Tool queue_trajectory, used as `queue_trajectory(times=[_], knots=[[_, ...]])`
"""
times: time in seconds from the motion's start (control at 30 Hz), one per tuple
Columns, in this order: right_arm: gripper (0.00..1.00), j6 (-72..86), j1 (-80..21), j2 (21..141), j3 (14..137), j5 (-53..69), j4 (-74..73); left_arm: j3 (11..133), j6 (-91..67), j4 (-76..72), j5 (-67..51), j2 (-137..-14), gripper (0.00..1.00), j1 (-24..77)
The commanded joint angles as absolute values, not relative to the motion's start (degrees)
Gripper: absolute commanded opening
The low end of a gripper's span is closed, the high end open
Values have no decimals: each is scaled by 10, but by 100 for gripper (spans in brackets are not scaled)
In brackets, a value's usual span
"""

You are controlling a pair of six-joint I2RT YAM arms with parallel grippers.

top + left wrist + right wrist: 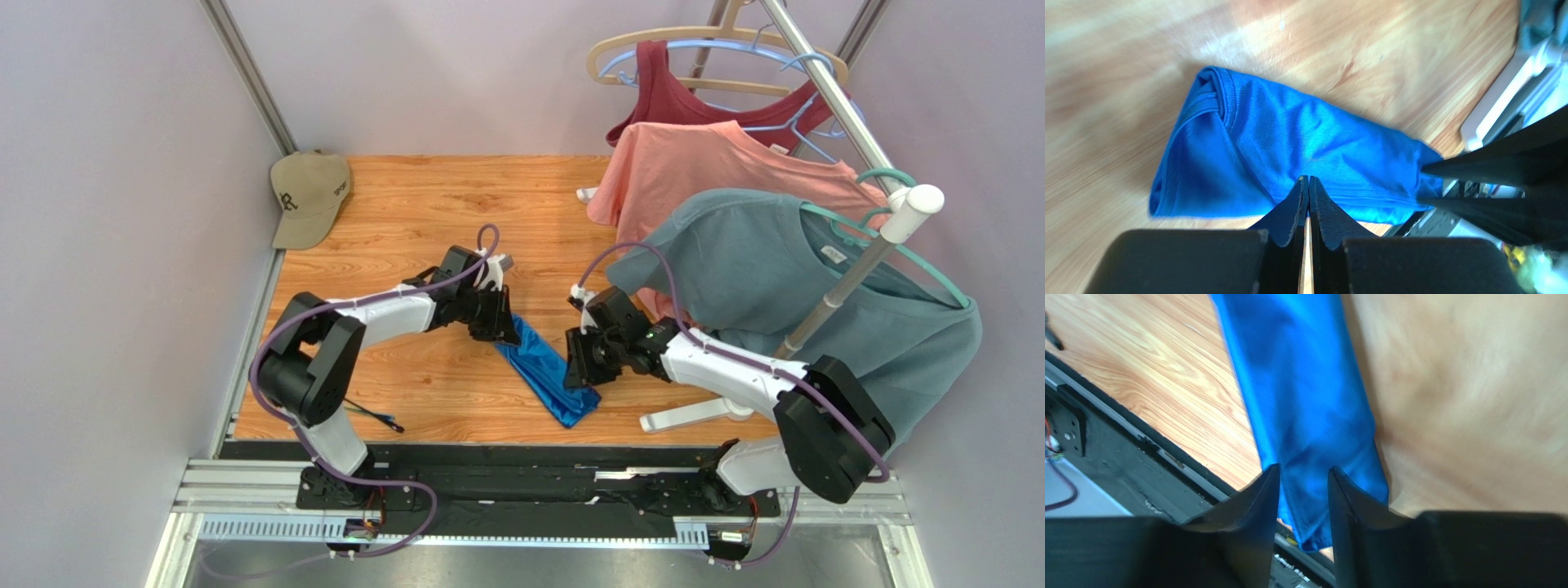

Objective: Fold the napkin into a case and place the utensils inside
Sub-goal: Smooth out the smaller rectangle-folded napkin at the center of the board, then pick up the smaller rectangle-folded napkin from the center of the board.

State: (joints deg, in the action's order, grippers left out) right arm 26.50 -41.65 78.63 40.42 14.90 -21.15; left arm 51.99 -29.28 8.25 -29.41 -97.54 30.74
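On the wooden worktop (405, 208) we see the napkin (546, 368) folded long and narrow at centre. The utensils (372, 418) lie well apart by the left arm's base, not yet inside. Both arms reach in. The left end effector (1309, 180) is closed at the napkin's long edge, and the right end effector (1303, 471) stands open astride its near end.

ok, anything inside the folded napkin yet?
Nothing shows. The napkin lies folded narrow, and its own layers cover the inside. Thin dark utensils lie out on the table, near its front edge.
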Motion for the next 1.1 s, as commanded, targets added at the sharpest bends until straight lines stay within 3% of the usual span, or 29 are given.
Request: queue_trajectory(times=[0.0,0.03,0.13,0.37,0.63,0.9,1.07], knots=[[47,182,-442,781,496,77,-271,552,-318,119,-210,-884,9,304],[56,171,-446,799,508,74,-274,549,-341,128,-189,-867,10,301],[64,133,-463,844,554,64,-287,520,-389,146,-121,-786,11,285],[71,91,-511,933,622,16,-317,460,-402,198,-90,-614,15,257],[75,105,-563,972,625,-53,-330,423,-408,214,-110,-547,15,254],[76,157,-628,1028,657,-155,-372,415,-412,218,-123,-521,15,253],[62,192,-652,1086,686,-217,-406,413,-412,222,-127,-510,15,253]])
